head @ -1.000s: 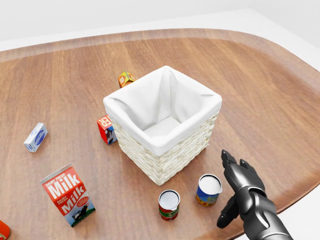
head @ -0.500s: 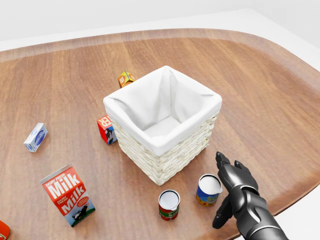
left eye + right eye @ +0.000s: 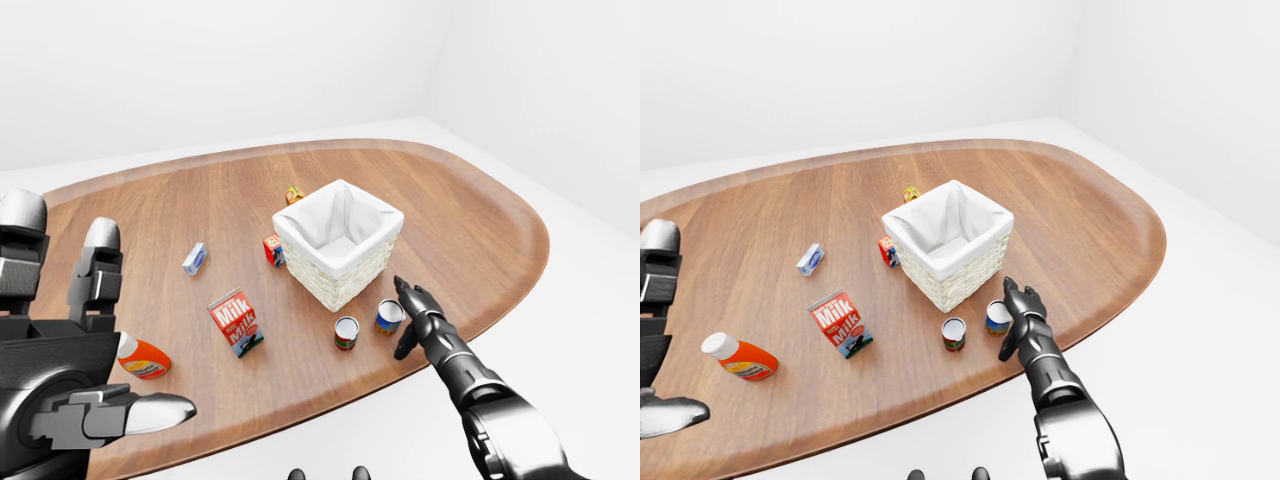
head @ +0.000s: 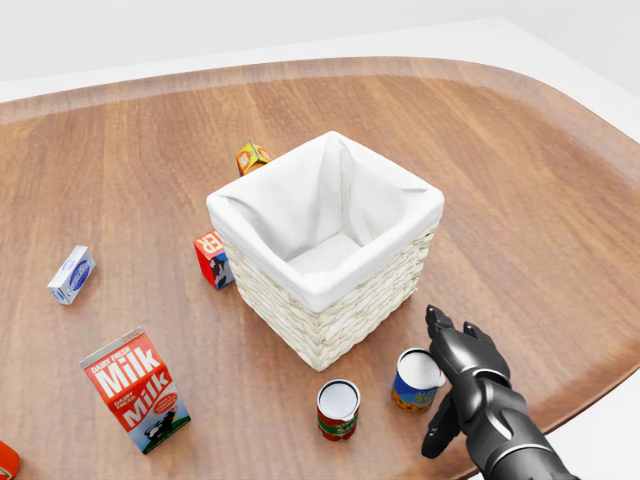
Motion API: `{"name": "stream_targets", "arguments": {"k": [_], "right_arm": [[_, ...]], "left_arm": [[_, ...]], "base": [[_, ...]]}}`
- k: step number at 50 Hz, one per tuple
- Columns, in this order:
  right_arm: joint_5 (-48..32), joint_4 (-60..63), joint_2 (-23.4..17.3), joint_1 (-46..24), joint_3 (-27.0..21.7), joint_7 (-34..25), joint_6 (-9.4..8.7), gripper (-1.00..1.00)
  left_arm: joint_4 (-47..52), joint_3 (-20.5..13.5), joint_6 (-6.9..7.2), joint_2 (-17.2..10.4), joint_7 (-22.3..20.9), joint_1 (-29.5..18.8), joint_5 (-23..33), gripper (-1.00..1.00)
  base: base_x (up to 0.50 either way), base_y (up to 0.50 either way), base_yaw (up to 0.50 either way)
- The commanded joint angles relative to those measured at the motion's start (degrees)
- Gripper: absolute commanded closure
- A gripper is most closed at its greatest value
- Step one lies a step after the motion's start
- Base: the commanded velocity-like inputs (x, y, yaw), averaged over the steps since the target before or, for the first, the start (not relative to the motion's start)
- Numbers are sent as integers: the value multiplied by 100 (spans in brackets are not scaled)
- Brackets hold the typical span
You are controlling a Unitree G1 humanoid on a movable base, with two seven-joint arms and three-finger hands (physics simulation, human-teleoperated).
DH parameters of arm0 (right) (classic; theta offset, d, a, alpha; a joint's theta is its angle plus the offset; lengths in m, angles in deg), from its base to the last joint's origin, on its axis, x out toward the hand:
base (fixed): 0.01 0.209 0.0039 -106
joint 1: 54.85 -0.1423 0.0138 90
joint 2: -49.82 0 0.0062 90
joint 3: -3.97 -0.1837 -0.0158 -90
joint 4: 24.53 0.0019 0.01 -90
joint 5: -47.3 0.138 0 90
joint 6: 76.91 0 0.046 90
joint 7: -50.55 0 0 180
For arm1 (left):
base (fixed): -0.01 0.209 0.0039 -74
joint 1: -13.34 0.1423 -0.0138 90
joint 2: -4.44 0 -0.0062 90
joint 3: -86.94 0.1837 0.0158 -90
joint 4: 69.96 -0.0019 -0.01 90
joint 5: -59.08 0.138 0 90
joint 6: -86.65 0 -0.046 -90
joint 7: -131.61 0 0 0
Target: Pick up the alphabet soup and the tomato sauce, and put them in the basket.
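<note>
Just two cans [image 4: 338, 409] (upright), one basket [image 4: 326, 246], one milk carton [image 4: 135, 389].

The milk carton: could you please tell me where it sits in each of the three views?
Left-eye view: milk carton left of centre, lower left of the basket.
Head view: lower left corner area, well left of the basket.
Right-eye view: left of centre, lower left of the basket.
Shared landmark: the white-lined basket.

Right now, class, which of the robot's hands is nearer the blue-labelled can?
Right. The right hand stands open beside the blue-labelled can, at its right in the head view. The left hand is raised far off at the left-eye view's left edge.
</note>
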Motion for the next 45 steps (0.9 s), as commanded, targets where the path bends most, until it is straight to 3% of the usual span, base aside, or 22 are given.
{"name": "stream_targets", "arguments": {"k": [1, 45], "right_arm": [[-24, -138, -27, -47, 2, 18, 0, -100], [60, -653, -13, -519, -27, 95, 0, -100]], "left_arm": [[0, 87, 0, -67, 9, 81, 56, -100], [0, 39, 0, -98, 35, 29, -5, -100]], "base": [[0, 0, 0], [0, 0, 0]]}}
